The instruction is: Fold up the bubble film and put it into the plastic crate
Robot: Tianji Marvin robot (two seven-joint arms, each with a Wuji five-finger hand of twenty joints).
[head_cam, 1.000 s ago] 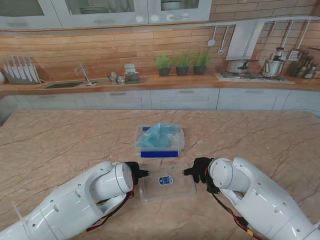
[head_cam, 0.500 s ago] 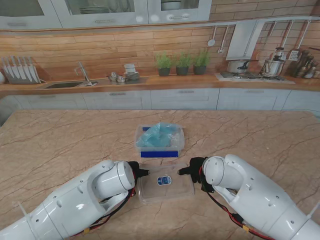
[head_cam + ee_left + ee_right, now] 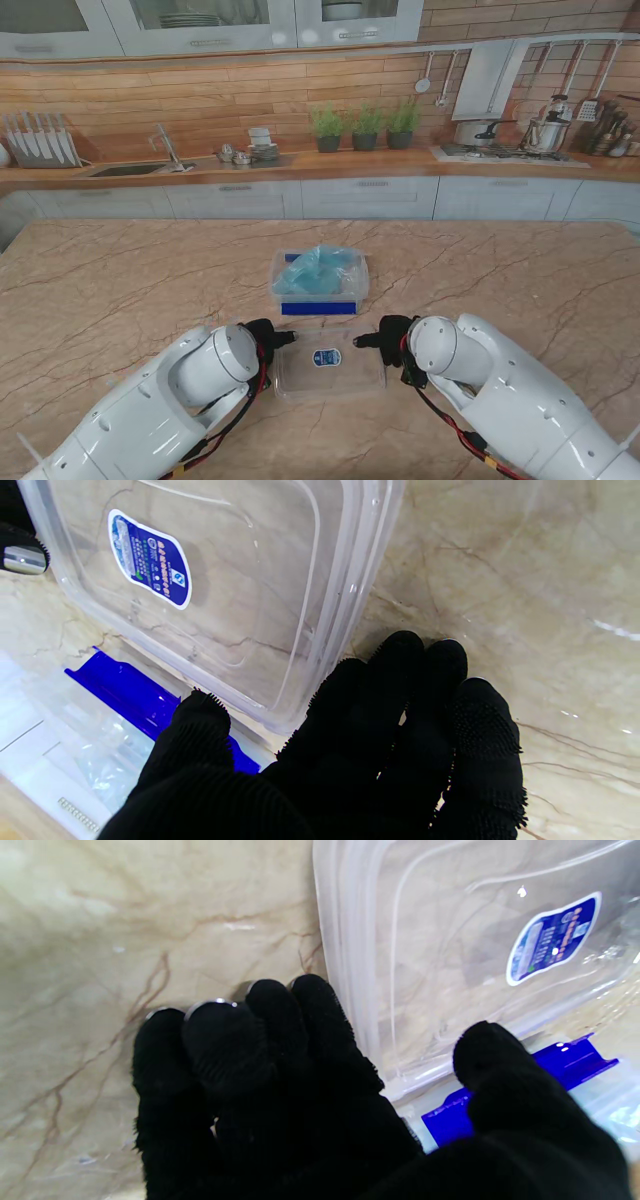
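The clear plastic crate [image 3: 282,292] stands mid-table with crumpled blue bubble film [image 3: 318,270] inside and a blue latch [image 3: 318,308] on its near side. Just nearer to me lies its clear lid [image 3: 330,375], marked with a blue sticker [image 3: 327,357]. My black-gloved left hand [image 3: 266,340] holds the lid's left far corner, and my right hand [image 3: 390,338] holds the right far corner. In the left wrist view the lid [image 3: 240,595] corner sits between thumb and fingers of the left hand [image 3: 350,760]. The right wrist view shows the same of the lid [image 3: 450,965] and right hand [image 3: 300,1100].
Marble table [image 3: 120,290] stretches wide on both sides of the crate. Beyond the table's far edge runs a kitchen counter [image 3: 320,165] with a sink, potted herbs and pots. The blue latch [image 3: 125,690] [image 3: 565,1060] lies close to both thumbs.
Both hands and the lid between them have shifted a little farther from me, toward the crate. The crate and the film have not moved.
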